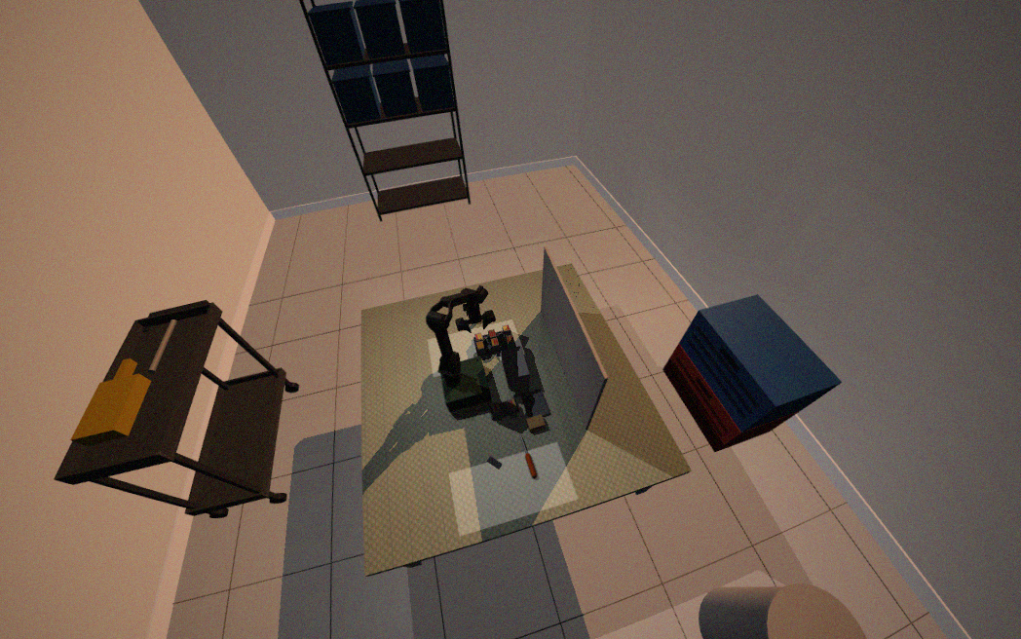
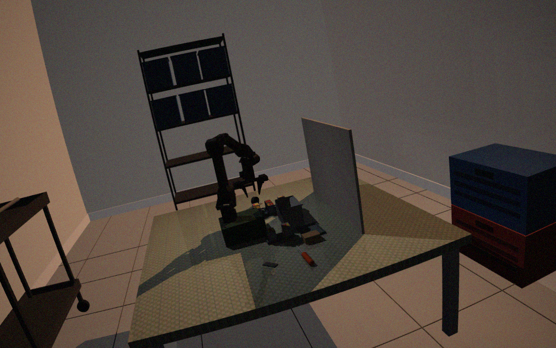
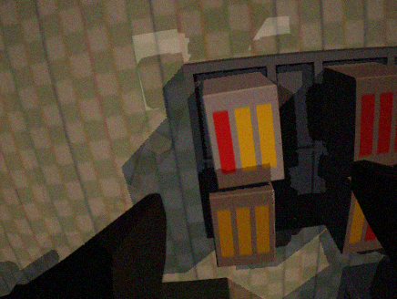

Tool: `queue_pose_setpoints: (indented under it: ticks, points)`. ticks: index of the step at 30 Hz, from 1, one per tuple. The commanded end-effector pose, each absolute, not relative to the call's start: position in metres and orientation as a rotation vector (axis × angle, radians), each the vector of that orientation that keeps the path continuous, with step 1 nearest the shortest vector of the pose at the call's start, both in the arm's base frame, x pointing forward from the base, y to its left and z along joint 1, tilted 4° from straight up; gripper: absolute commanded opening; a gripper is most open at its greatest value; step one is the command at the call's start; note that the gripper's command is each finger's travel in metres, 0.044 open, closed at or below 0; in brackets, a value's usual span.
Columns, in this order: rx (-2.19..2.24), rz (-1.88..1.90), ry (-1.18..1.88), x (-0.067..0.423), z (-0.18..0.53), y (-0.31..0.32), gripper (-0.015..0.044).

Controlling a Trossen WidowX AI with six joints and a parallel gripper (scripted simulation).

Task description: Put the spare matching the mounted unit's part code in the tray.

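My gripper is open and empty, hanging just above a dark rack of spare blocks. In the wrist view, one spare shows red, yellow and yellow stripes. Below it, another spare shows three yellow stripes. A spare with red stripes sits at the right, partly behind my right finger. The grey mounted unit stands right of the rack; its back is hidden. A dark flat tray lies in front of it, in shadow.
A tall grey panel stands upright right of the unit. A red-handled screwdriver, a small dark card and a brown block lie on the table. The arm stands on a dark base box.
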State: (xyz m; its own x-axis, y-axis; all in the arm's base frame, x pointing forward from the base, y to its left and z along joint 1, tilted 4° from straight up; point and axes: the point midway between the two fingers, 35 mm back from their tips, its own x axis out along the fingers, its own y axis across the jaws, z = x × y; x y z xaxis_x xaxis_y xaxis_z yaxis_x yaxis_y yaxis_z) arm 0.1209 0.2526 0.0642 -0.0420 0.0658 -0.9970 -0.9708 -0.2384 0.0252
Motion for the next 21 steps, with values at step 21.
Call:
queue_pose_setpoints:
  ticks: [21]
  points:
    - [-1.311,1.438,1.055,0.121,0.033,0.259,0.0300]
